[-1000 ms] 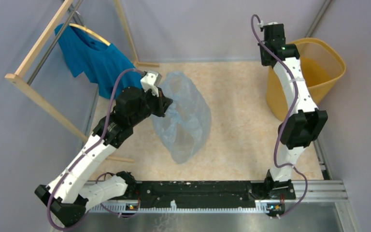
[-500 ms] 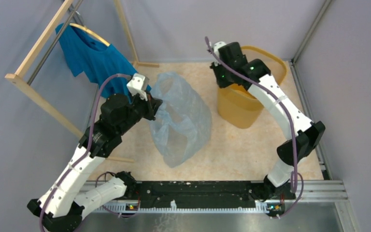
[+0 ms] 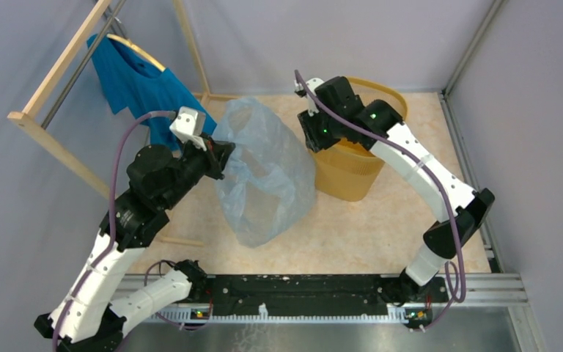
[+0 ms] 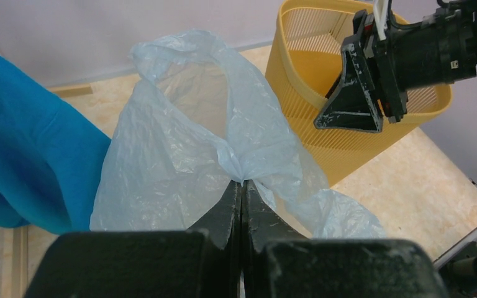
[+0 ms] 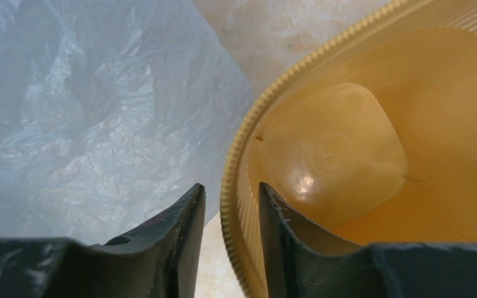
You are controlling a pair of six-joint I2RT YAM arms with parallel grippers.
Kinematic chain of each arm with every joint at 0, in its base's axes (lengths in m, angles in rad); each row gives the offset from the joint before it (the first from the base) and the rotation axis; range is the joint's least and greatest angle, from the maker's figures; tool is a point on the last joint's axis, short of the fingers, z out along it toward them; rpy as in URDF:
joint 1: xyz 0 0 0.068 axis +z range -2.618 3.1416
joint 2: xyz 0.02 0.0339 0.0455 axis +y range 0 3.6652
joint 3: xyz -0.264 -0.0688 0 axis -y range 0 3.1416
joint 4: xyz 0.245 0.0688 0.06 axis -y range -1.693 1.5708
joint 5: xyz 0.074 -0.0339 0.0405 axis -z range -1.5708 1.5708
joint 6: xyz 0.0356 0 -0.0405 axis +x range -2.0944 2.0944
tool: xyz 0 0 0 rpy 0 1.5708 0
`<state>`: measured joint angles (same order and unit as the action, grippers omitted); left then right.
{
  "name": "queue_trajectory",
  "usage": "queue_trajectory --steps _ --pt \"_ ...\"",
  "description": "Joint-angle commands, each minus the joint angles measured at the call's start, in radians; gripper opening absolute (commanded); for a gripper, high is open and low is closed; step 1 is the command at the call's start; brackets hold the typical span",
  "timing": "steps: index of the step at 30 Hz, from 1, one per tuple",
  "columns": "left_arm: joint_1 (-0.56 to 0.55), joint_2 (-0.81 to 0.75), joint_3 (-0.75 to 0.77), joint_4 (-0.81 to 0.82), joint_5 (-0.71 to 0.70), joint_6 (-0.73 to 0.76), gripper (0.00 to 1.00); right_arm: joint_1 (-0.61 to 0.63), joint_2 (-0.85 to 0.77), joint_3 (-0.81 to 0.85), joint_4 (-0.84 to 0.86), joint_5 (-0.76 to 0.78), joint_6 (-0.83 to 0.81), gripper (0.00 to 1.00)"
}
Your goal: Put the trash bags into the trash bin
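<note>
My left pincer (image 4: 241, 184) clamps the trash bag (image 4: 180, 143); right pincer (image 5: 230, 187), open, straddles the trash bin (image 5: 459, 155) rim: the ungripped bin may topple

One trash bin (image 3: 352, 172) was counted. One trash bag (image 3: 267, 176) was seen just to the left of the bin in the top view. Farther to the bin's left, one blue T-shirt (image 3: 135, 81) and one wooden rack (image 3: 51, 143) were counted. Two grippers were counted: the left gripper (image 4: 241, 192) left of the bin and the right gripper (image 5: 230, 205) at its rim.
</note>
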<state>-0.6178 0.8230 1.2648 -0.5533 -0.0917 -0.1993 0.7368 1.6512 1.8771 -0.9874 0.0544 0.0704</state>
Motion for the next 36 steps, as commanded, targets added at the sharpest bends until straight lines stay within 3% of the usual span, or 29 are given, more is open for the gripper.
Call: queue_trajectory --steps 1,4,8,15,24,30,32,36 --pt "0.001 0.01 0.014 0.036 0.04 -0.03 0.0 0.002 -0.066 0.128 -0.059 0.014 0.034 0.46" --pt "0.001 0.005 0.011 0.036 0.048 -0.054 0.0 0.004 -0.102 0.163 -0.055 0.028 0.04 0.62" --pt "0.0 0.001 0.019 0.034 0.051 -0.074 0.0 0.067 -0.151 0.181 0.046 -0.047 0.066 0.72" --pt "0.0 0.006 0.019 0.041 0.069 -0.095 0.0 0.244 -0.218 -0.008 0.396 -0.271 0.185 0.74" --pt "0.001 0.003 0.033 0.042 0.13 -0.122 0.0 0.317 -0.212 -0.201 0.671 -0.335 0.272 0.72" --pt "0.0 -0.003 0.038 0.046 0.132 -0.13 0.0 0.325 -0.174 -0.272 0.742 -0.28 0.288 0.59" --pt "0.0 0.0 0.044 0.041 0.134 -0.13 0.0 0.325 -0.168 -0.277 0.774 -0.281 0.292 0.49" --pt "0.001 0.002 0.067 0.031 0.117 -0.121 0.0 0.325 -0.177 -0.302 0.85 -0.282 0.307 0.19"
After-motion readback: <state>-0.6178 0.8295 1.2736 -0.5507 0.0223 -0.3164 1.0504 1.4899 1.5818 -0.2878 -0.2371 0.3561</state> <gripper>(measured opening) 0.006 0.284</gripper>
